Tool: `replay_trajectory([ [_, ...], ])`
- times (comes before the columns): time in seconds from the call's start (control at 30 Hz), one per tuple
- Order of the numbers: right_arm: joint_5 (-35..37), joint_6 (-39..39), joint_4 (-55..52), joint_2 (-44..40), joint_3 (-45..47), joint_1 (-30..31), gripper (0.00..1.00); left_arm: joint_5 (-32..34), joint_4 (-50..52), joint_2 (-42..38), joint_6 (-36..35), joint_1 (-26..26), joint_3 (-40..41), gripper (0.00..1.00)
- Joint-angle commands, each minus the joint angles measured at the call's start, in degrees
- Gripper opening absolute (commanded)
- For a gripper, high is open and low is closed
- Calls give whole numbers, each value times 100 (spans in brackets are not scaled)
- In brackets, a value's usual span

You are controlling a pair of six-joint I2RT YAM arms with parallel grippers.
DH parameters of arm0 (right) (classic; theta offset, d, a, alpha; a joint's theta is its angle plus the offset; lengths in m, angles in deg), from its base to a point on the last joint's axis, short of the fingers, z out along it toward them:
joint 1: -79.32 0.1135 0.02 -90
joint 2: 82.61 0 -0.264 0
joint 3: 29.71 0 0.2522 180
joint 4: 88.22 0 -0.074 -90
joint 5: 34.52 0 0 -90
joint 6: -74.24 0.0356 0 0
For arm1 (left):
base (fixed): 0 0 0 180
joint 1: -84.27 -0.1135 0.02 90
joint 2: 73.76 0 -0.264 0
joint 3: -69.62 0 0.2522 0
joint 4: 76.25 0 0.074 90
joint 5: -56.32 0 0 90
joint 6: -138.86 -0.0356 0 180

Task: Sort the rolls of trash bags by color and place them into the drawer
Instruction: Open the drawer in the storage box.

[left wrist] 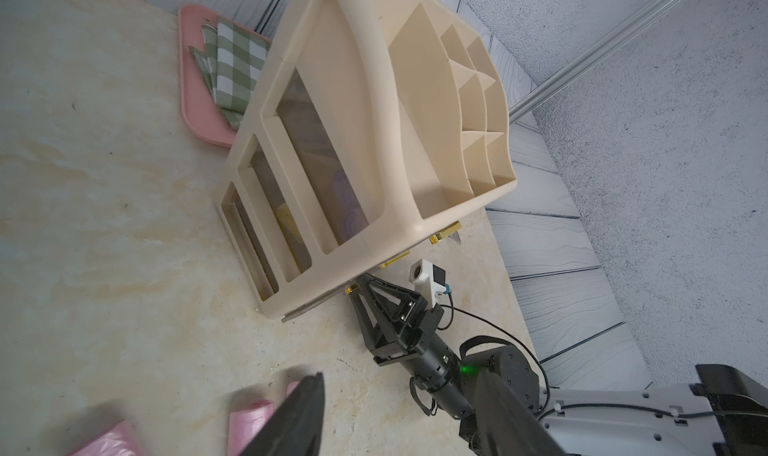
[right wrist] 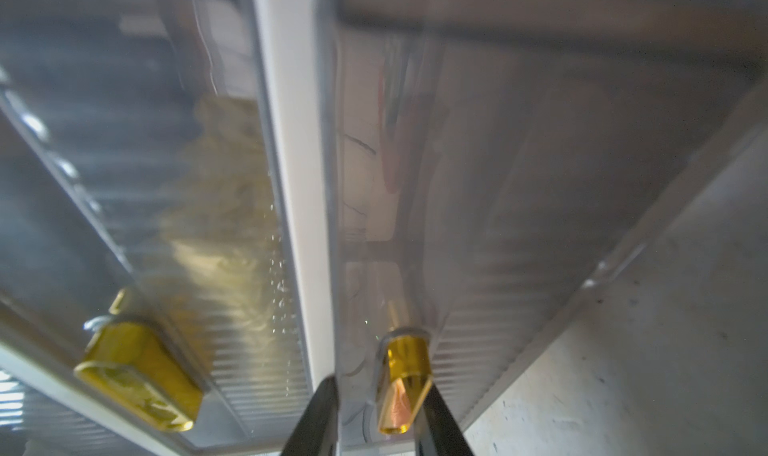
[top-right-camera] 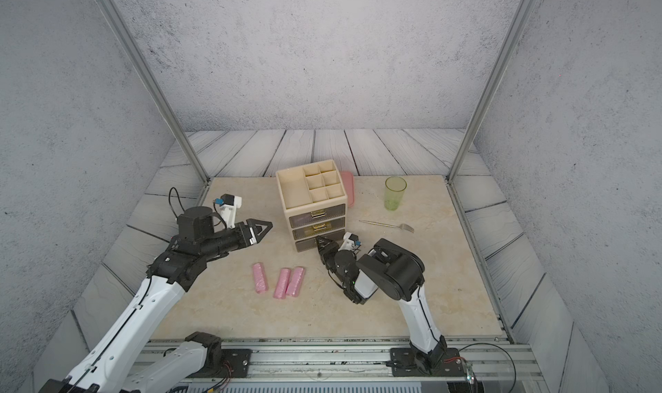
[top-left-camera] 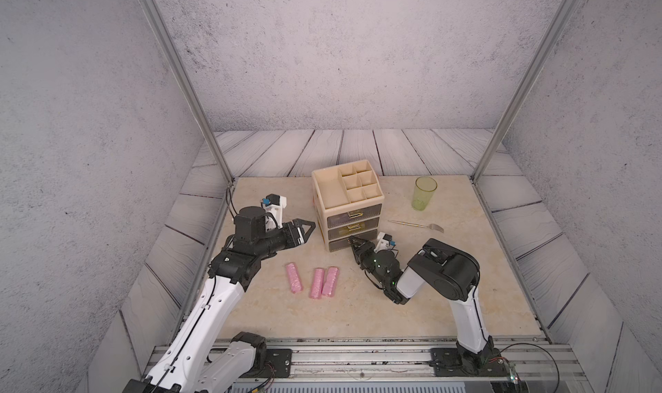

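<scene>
Three pink rolls of trash bags (top-left-camera: pixel 294 283) (top-left-camera: pixel 316 283) (top-left-camera: pixel 330 281) lie on the table in front of the cream drawer unit (top-left-camera: pixel 351 203), seen in both top views. All three drawers look pushed in. My right gripper (right wrist: pixel 380 385) is low at the bottom drawer (top-left-camera: pixel 336 245), its jaws narrowly open astride the gold handle (right wrist: pixel 405 375); one finger touches it, the other stands apart. Yellow rolls (right wrist: pixel 220 225) show through the middle drawer's front, purple rolls (left wrist: pixel 349 208) through the top drawer's side. My left gripper (top-left-camera: pixel 311 226) hovers open and empty left of the unit.
A green translucent cup (top-left-camera: pixel 425 193) stands at the back right, with a fork (top-left-camera: pixel 417 225) lying in front of it. Behind the drawer unit is a pink tray (left wrist: pixel 199 100) holding a green checked cloth. Metal frame posts stand at both back corners.
</scene>
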Motion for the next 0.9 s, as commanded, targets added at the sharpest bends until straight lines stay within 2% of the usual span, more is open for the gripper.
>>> replay_trajectory([
  [0.0, 140, -10, -69, 243, -114, -5, 28, -101, 31, -88, -86, -72, 69, 63],
  [0.3, 113, -41, -70, 239, -99, -5, 28, -152, -27, -64, -60, -99, 112, 63],
  [0.5, 22, -122, -70, 178, -72, 3, 37, -155, -40, -67, -51, -99, 129, 63],
  [0.87, 112, -479, -70, -159, 151, 30, 36, -193, -100, -76, 6, -105, 147, 63],
])
